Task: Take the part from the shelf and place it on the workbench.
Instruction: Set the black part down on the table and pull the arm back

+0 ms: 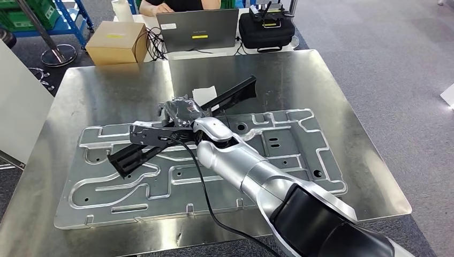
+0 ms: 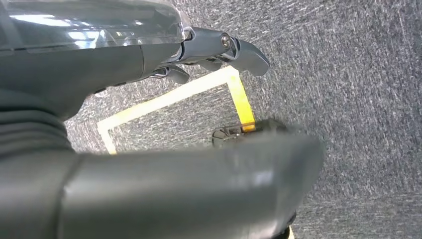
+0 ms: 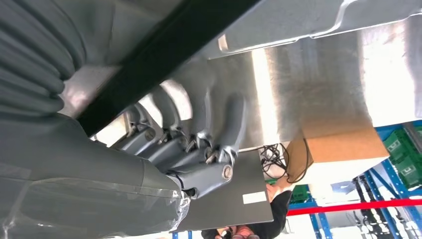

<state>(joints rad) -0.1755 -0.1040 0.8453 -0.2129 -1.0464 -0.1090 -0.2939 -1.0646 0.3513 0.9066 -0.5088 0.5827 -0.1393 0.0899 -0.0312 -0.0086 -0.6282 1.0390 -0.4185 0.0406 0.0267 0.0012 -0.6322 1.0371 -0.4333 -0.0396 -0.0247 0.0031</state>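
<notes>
The part is a long black bracket (image 1: 231,94) lying slantwise over a stamped silver panel (image 1: 284,155) on the steel workbench (image 1: 107,96). My right hand (image 1: 182,113) is open by the bracket near its middle, and a silver fitting beside the hand sits close over the panel. In the right wrist view the fingers (image 3: 199,144) stand open, clear of the black bar (image 3: 164,45). I cannot tell whether the bracket touches the panel. My left hand (image 2: 214,52) hangs over the grey carpet, fingers loosely apart and holding nothing.
A small white sheet (image 1: 204,95) lies under the bracket's far end. Beyond the bench stand a cardboard box (image 1: 115,43), a laptop (image 1: 198,29) with a person (image 1: 176,5) behind it, and a black case (image 1: 266,29). A white board (image 1: 19,107) stands at the left.
</notes>
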